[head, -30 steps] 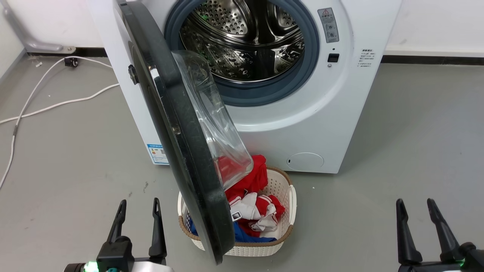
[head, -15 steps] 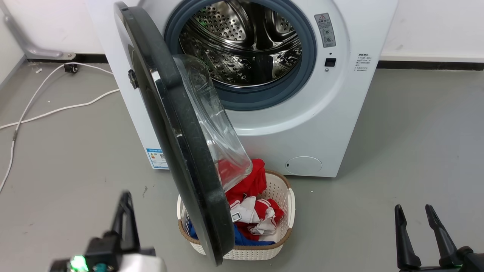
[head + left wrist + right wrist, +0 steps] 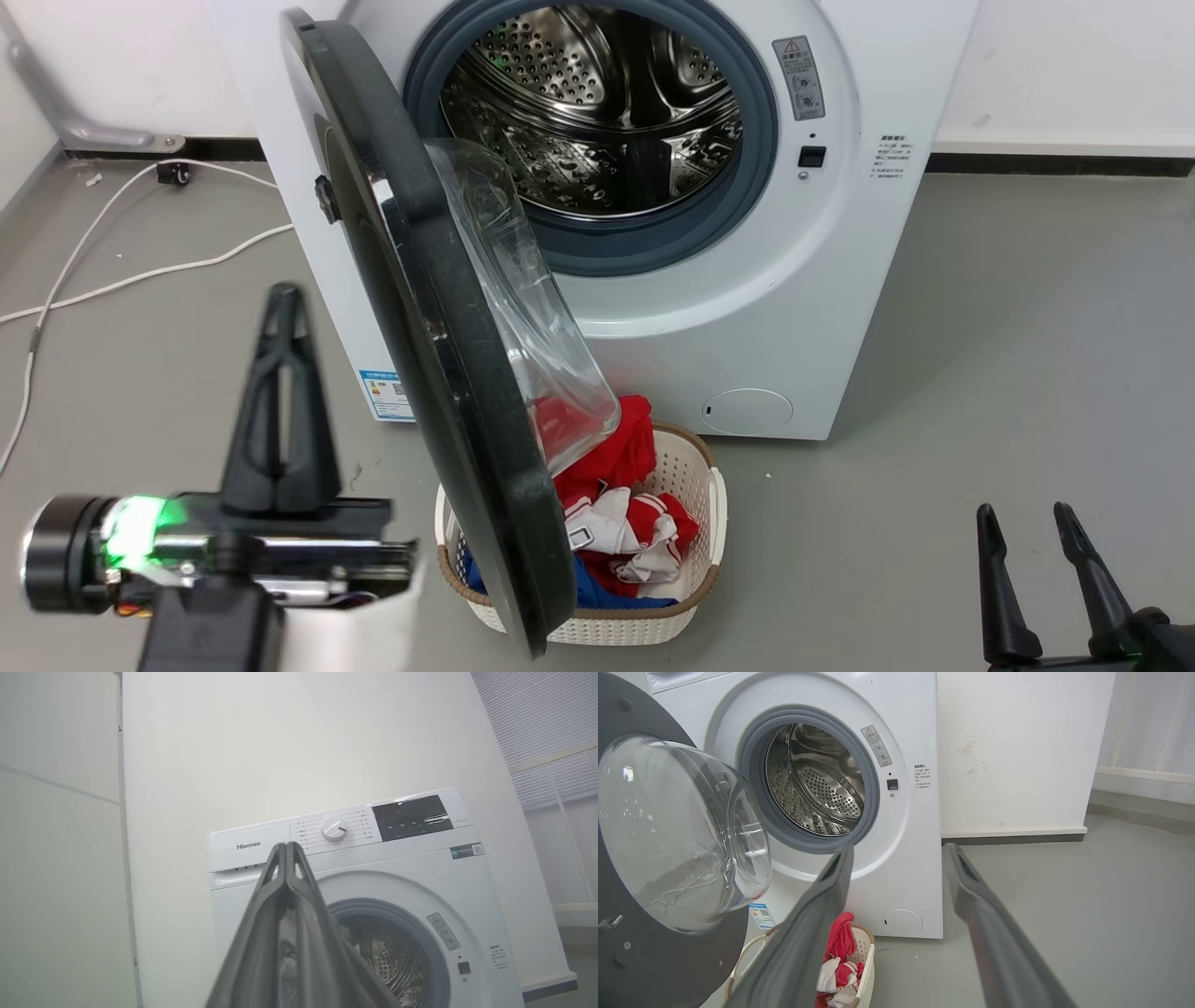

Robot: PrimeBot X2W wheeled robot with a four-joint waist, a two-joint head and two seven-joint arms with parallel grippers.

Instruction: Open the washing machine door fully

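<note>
Two pincers on show in the head view. The left pincer (image 3: 283, 303) stands just left of the washing machine (image 3: 840, 280), its long dark fingers pressed together into one narrow blade, apart from the door. The right pincer (image 3: 1022, 513) sits well out in front of the machine's right corner, fingers spread and holding nothing. The washing machine door (image 3: 411, 308) swings out from the machine's left side, roughly edge-on, with a glossy black rim and a bulging clear glass bowl (image 3: 523, 317). Behind it are the perforated steel drum (image 3: 597, 103) and its smooth grey gasket (image 3: 653, 247). A white woven-look basket (image 3: 695, 504) of red, white and blue clothes (image 3: 625, 448) sits on the grey floor (image 3: 1027, 373) right in front of the machine, partly under the door.

Over to the left wrist view: the two fingers meet at the tip against the machine's white top panel, just left of a round dial (image 3: 334, 828) and a black display (image 3: 411, 817).

Right wrist view now: matte grey fingers wide apart, framing the machine's lower front. The door's glass dome gleams to the left of the open drum.
</note>
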